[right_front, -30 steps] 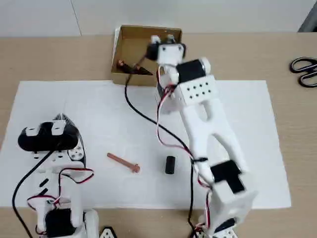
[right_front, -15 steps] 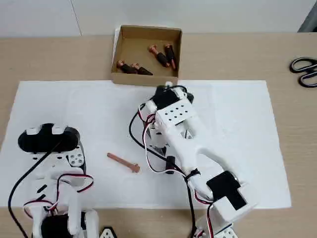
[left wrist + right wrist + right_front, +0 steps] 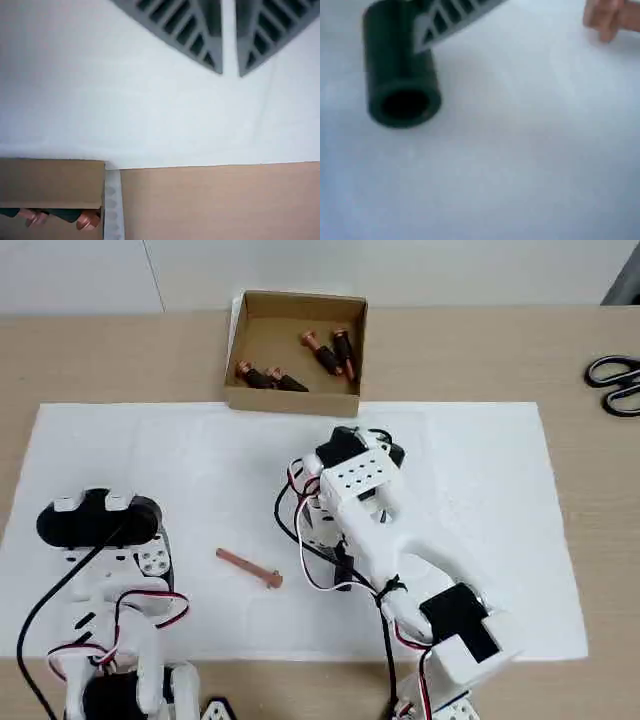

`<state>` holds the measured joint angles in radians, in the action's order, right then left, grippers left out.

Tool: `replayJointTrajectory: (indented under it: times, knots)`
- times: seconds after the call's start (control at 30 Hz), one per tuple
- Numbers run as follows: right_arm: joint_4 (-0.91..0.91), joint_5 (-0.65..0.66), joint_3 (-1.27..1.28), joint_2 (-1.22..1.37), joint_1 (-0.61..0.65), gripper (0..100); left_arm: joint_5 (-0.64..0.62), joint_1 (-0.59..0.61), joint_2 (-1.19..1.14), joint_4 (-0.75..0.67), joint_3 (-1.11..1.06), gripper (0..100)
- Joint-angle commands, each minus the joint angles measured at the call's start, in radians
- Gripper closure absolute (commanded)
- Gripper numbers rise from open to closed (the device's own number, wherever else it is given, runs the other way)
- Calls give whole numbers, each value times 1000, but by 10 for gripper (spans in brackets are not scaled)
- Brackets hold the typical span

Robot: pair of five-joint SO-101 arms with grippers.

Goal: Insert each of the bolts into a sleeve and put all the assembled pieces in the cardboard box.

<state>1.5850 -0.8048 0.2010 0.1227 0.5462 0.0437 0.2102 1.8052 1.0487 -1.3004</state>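
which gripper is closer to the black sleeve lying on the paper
Right. The right gripper is directly over the sleeve. The left gripper is far off across the paper, beyond the loose bolt.

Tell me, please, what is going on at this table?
Two robot arms are pairing bolts with sleeves and boxing them. The right gripper is down at a dark sleeve lying on the white sheet, and one loose bolt lies on the sheet nearby. The left gripper holds nothing and sits over the sheet on its own side. The cardboard box at the sheet's far edge already holds several assembled pieces, so this looks like the last pair.
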Motion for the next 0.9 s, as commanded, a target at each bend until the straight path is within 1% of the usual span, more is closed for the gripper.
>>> replayJointTrajectory:
  times: [0.0,0.23,0.43,0.5,0.63,0.7,0.77,0.87]
  knots:
    - [-42,-3,0,2,12,775,2,5,12,-2,38,991]
    - [-64,-2,-2,59,62,775,2,5,12,-2,38,991]
    - [-68,-2,2,119,65,779,2,5,12,0,38,991]
    - [-68,-2,2,137,65,817,2,5,12,0,38,991]
    - [-76,-2,-2,176,61,998,2,5,12,0,38,991]
    - [-76,-2,-2,191,61,973,2,5,12,-2,38,991]
    - [-73,-2,-2,196,61,998,2,5,12,-3,39,991]
    - [-53,6,-5,166,59,996,0,5,9,35,67,991]
